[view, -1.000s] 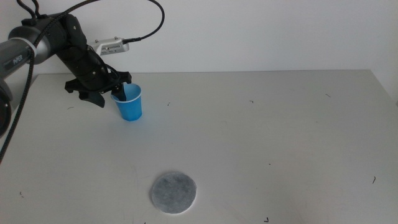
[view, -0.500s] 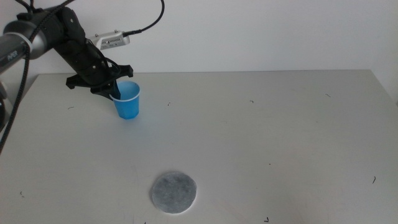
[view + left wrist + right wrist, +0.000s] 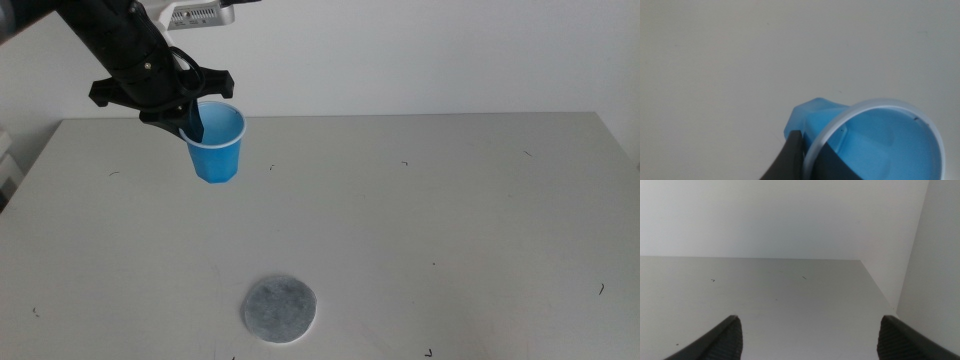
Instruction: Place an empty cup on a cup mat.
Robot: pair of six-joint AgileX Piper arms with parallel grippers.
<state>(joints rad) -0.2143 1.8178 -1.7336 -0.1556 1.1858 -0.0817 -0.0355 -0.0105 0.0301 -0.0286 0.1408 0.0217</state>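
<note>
Transport step: cup clamped at rim by left gripper, raised at table's far left; carry to cup mat near front edge required; right gripper spread, idle.

Left hand grips the cup above the table.

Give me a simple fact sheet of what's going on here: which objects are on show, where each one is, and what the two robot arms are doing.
Cup: small bright blue tapered disposable cup, upright, lifted off the table, nothing visible inside
Mat: flat round mottled grey cup mat, lying bare near the front edge of the grey table
Left gripper: pinching the cup's rim, one jaw inside, one outside
Right gripper: jaws wide apart, holding nothing, out of the middle view
Cup on mat: not yet
</note>
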